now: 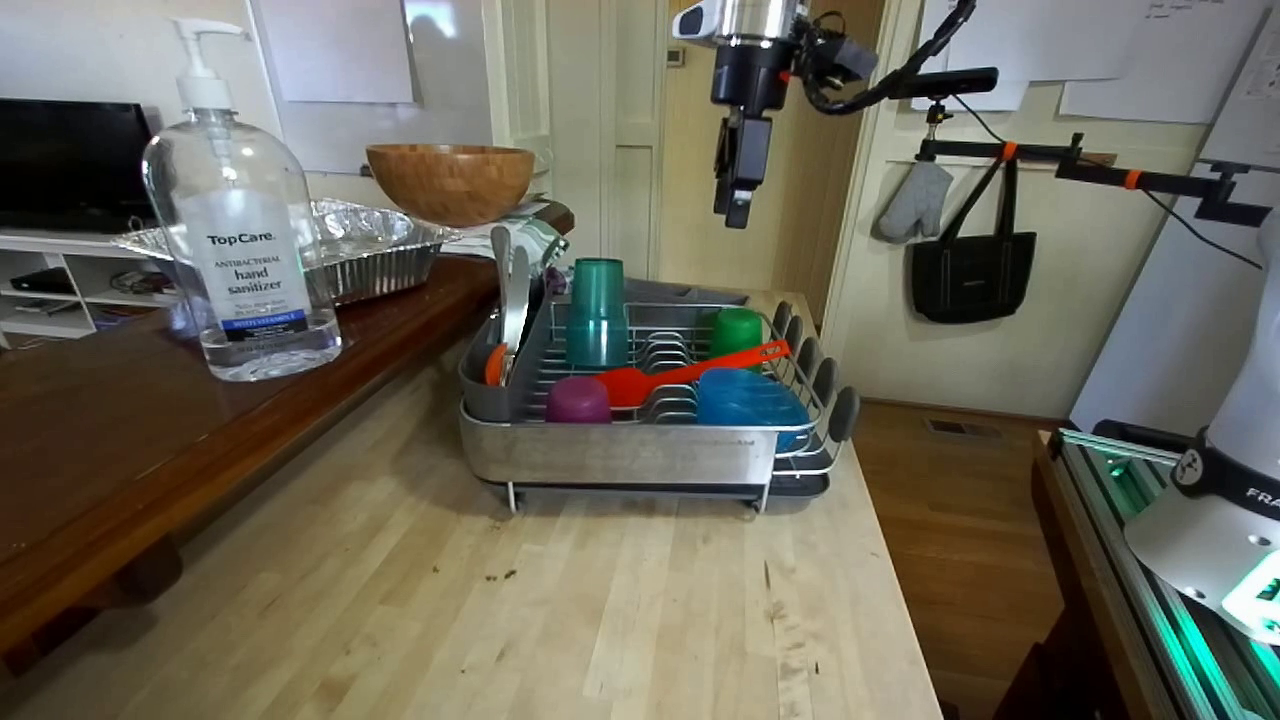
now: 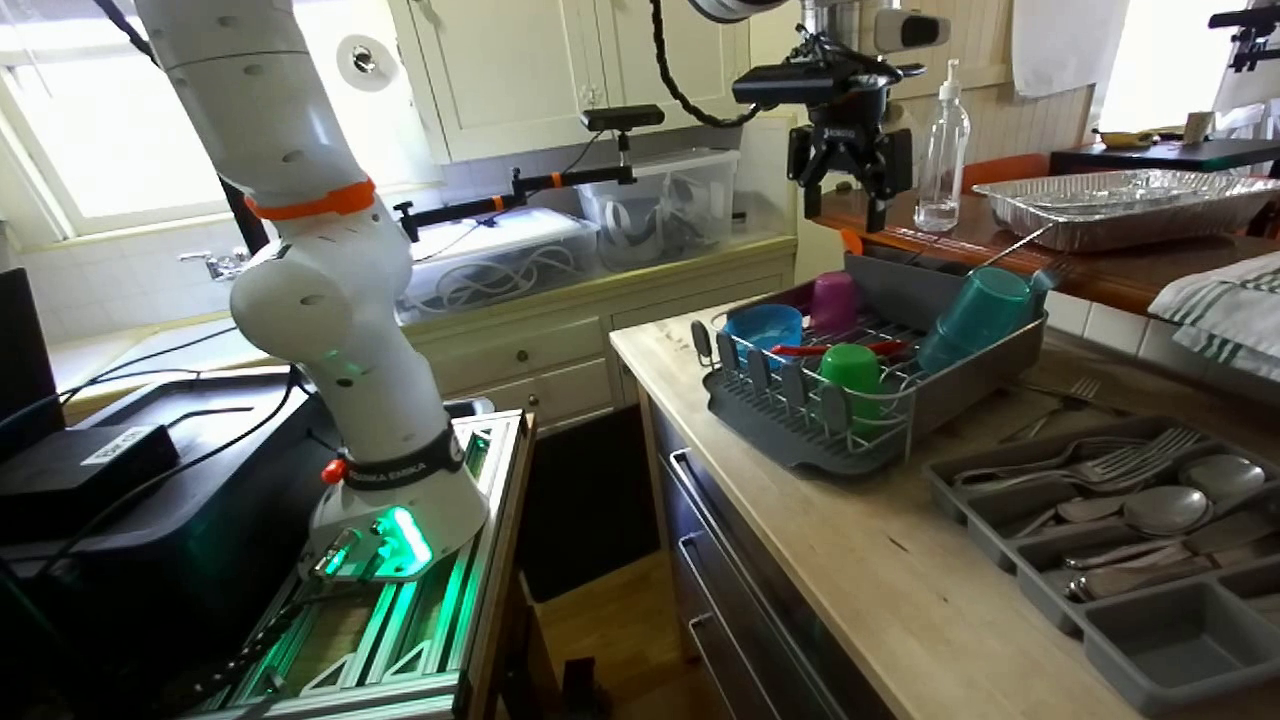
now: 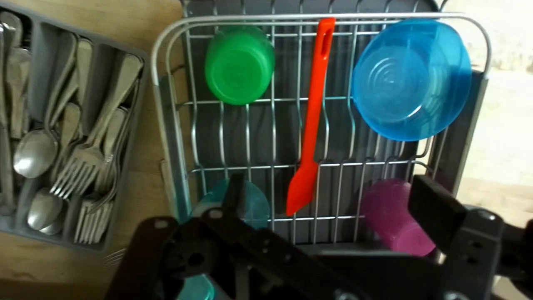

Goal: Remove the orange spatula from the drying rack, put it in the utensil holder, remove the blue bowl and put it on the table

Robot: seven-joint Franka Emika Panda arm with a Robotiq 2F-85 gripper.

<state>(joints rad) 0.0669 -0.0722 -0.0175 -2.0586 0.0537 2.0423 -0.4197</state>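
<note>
In an exterior view, the gripper [image 2: 844, 208] is hanging above the drying rack [image 2: 985, 375], its two fingers [image 2: 876, 212] standing wide apart and holding nothing. The rack is resting on the table [image 2: 860, 530], near a grey cutlery tray [image 2: 1170, 630] that is holding forks [image 2: 1135, 462] and spoons [image 2: 1165, 510], and a green cup [image 2: 850, 370] is sitting at the rack's nearer corner. In an exterior view, the orange spatula [image 1: 690, 374] is lying across the rack, its blade resting near a purple cup [image 1: 578, 402] and its handle passing behind the blue bowl [image 1: 745, 397]. A teal cup [image 1: 597, 320] is standing farther back, and the utensil holder [image 1: 482, 402] at the rack's end is carrying several utensils [image 1: 516, 300]. A bottle of hand sanitizer [image 1: 250, 270] is standing on the dark counter [image 1: 150, 430] alongside. In the wrist view, a wide gap is showing between the fingers, and the spatula is lying between the green cup and the blue bowl, apart from both, its blade pointing toward the gripper's side of the view. The bowl is sitting in a corner of the rack.
</note>
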